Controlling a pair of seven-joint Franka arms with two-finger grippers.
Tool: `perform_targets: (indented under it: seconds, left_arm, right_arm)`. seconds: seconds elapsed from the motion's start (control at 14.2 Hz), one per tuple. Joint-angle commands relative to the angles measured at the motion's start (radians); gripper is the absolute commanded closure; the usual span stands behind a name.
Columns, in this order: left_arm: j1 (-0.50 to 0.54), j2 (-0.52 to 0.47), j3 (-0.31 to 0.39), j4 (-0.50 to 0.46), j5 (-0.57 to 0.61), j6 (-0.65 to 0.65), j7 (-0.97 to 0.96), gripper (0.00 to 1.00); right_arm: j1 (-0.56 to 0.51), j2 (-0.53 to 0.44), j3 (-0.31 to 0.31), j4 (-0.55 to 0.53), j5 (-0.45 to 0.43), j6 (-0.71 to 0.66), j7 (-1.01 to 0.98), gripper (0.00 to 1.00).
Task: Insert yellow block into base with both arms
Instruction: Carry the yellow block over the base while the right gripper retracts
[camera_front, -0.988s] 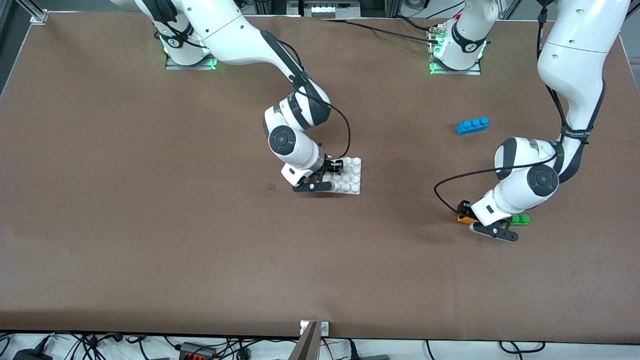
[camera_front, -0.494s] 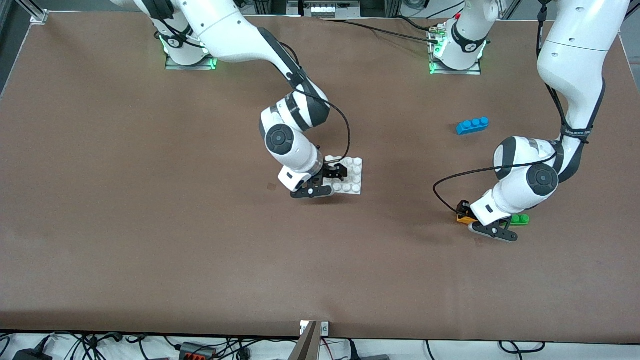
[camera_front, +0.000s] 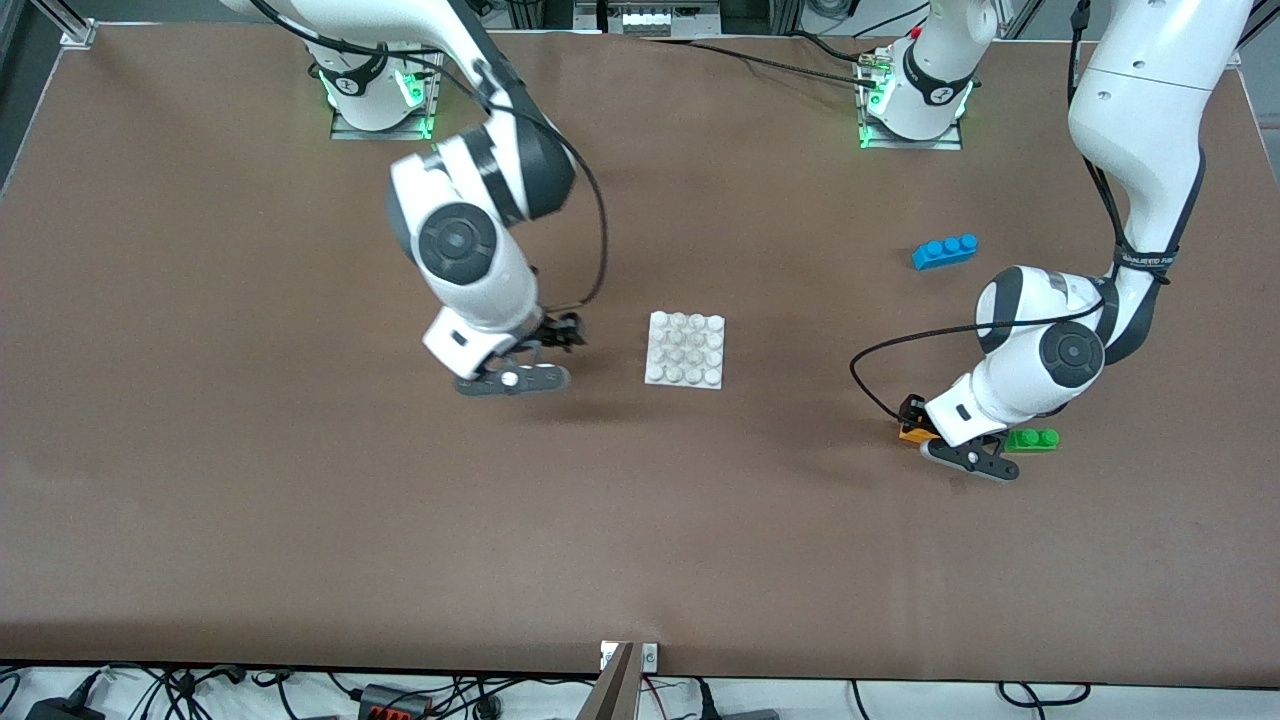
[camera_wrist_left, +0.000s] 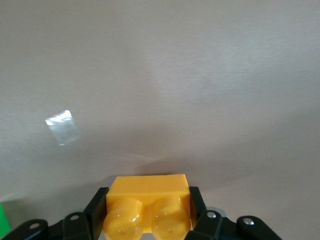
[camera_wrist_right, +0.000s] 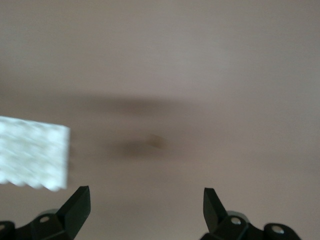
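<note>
R gripper (camera_front: 560, 335) jaws wide, empty, over bare table (camera_front: 250, 450) beside base | base (camera_front: 685, 349) flat mid-table, free | blue brick (camera_front: 944, 251) twd L arm's end | L gripper (camera_front: 912, 412) clamped on yellow block (camera_wrist_left: 148, 206) | green brick (camera_front: 1032, 439) just beside

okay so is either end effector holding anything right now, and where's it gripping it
The left end effector holds the yellow block by its two side faces. The right end effector is open and empty.

Brown table (camera_front: 300, 520) fills view; cables (camera_front: 400, 695) at 6 o'clock edge; aluminium frame (camera_front: 65, 25) at 11 o'clock.
</note>
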Motion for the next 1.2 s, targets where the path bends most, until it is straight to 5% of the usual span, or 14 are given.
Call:
perform_targets:
  seconds: [0.0,0.35,0.64,0.78,0.99,1.13]
  left_arm:
    - [-0.002,-0.049,-0.070,-0.010,0.010,-0.067,-0.116,0.37]
    - [-0.016,-0.058,-0.281,-0.007,0.013,-0.110,-0.460,0.36]
    - [-0.069,-0.044,-0.368,-0.007,0.019,-0.095,-0.648,0.36]
    - [-0.111,-0.017,-0.372,-0.006,0.159,-0.064,-0.783,0.37]
    - [-0.122,0.078,-0.438,0.046,0.370,-0.067,-0.998,0.37]
    - [-0.154,0.098,-0.438,0.065,0.395,-0.067,-1.043,0.37]
  right_arm:
    - [-0.002,-0.134,-0.089,-0.029,-0.047,-0.164,-0.116,0.00]
    - [-0.169,-0.286,-0.131,-0.046,-0.059,-0.341,-0.341,0.00]
    - [-0.436,-0.358,-0.015,-0.061,-0.062,-0.467,-0.529,0.00]
    - [-0.595,-0.391,0.115,-0.101,-0.132,-0.470,-0.532,0.00]
    - [-0.871,-0.502,0.420,-0.276,-0.233,-0.322,-0.509,0.00]
    - [-0.921,-0.556,0.447,-0.356,-0.199,-0.205,-0.497,0.00]
